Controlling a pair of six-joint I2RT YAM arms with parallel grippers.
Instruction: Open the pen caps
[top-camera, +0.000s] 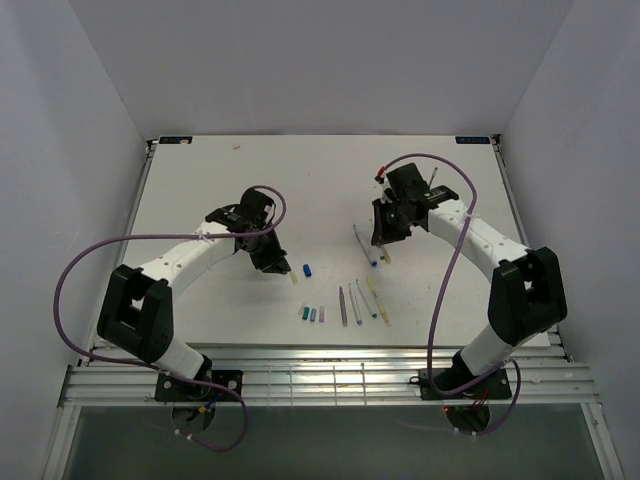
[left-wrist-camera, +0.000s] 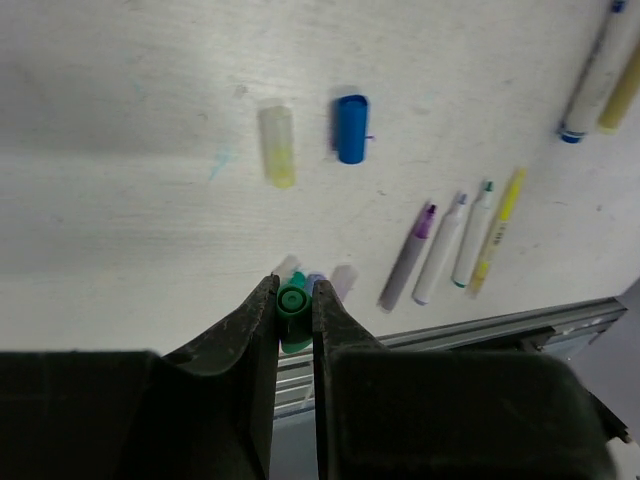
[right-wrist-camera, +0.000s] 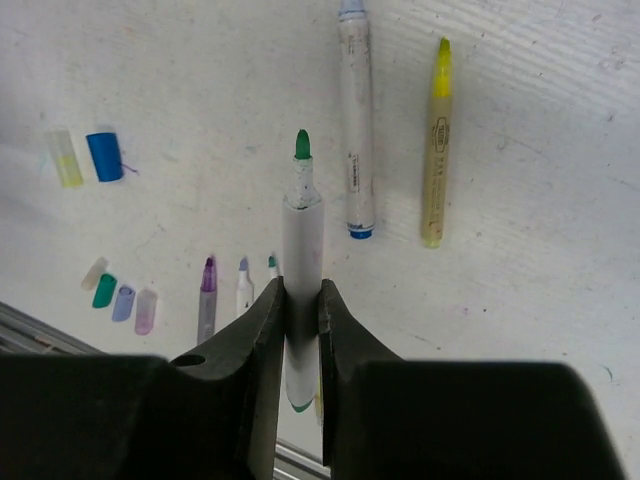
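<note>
Worktop (top-camera: 200, 190) littered with loose caps (left-wrist-camera: 349, 128), probably nearly done; green cap (left-wrist-camera: 292, 300) pinched in left jaws, bare pen (right-wrist-camera: 302, 220) in right jaws

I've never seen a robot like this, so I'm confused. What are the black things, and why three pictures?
It is a robot with two arms bolted to a table. One picture looks down from above; the other two come from a small camera on each wrist. The black things are its fingers. The left gripper pinches a small green cap. The right gripper holds a pen with a bare green tip. On the table lie more pens, like a yellow pen, and loose caps, like a blue cap.
</note>
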